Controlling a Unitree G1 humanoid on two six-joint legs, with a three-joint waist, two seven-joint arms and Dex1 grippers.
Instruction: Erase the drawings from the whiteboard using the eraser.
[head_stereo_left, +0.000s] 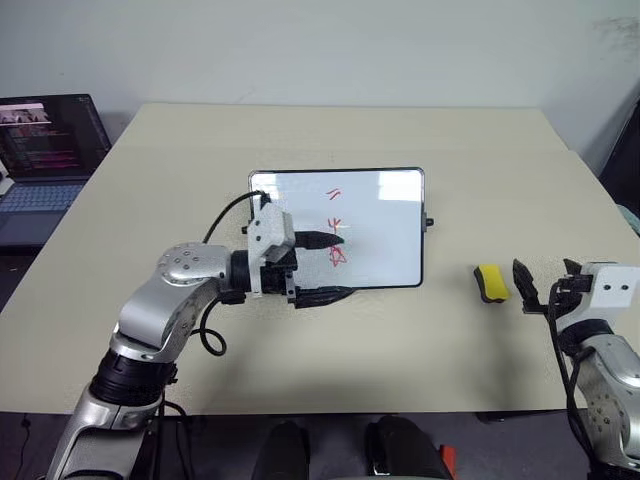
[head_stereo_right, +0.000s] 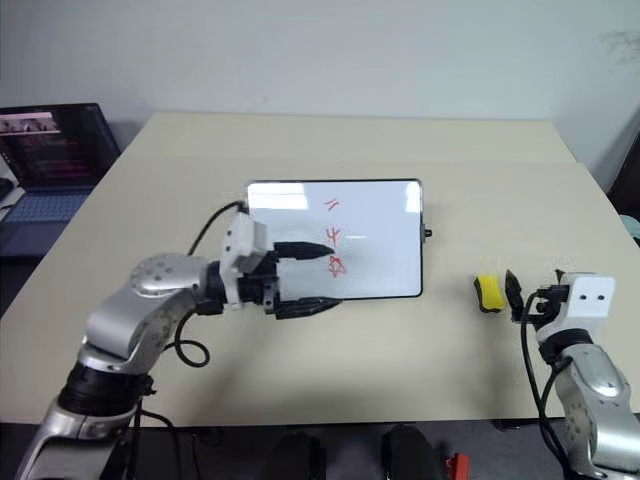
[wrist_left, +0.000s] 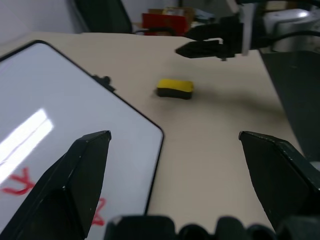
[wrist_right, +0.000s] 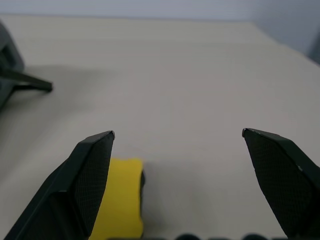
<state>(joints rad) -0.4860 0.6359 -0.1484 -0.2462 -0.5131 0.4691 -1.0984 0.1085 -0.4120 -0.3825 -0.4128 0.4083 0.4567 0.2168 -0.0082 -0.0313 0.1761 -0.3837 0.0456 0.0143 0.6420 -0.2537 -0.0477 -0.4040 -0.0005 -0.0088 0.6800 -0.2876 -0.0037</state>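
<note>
Head views show the task at its start: all three red drawings remain on the whiteboard, and the eraser lies untouched on the table.

Right gripper: fingers spread wide, holding nothing. The eraser lies on the table just beside its left finger, toward the board and not between the fingers; the right wrist view puts the yellow block behind that finger. No contact can be confirmed.

Left gripper: fingers spread, empty, pointing across the board toward the robot's right. Its upper finger lies over the lower two drawings; its lower finger sits at the board's near edge. Whether either touches the board cannot be told.

Orientation: the eraser's long axis runs roughly front to back, about parallel to the right gripper's fingers, yellow face up and dark underside down. The whiteboard's long axis runs left to right.

Judgement: picking up the eraser and all wiping remain.
</note>
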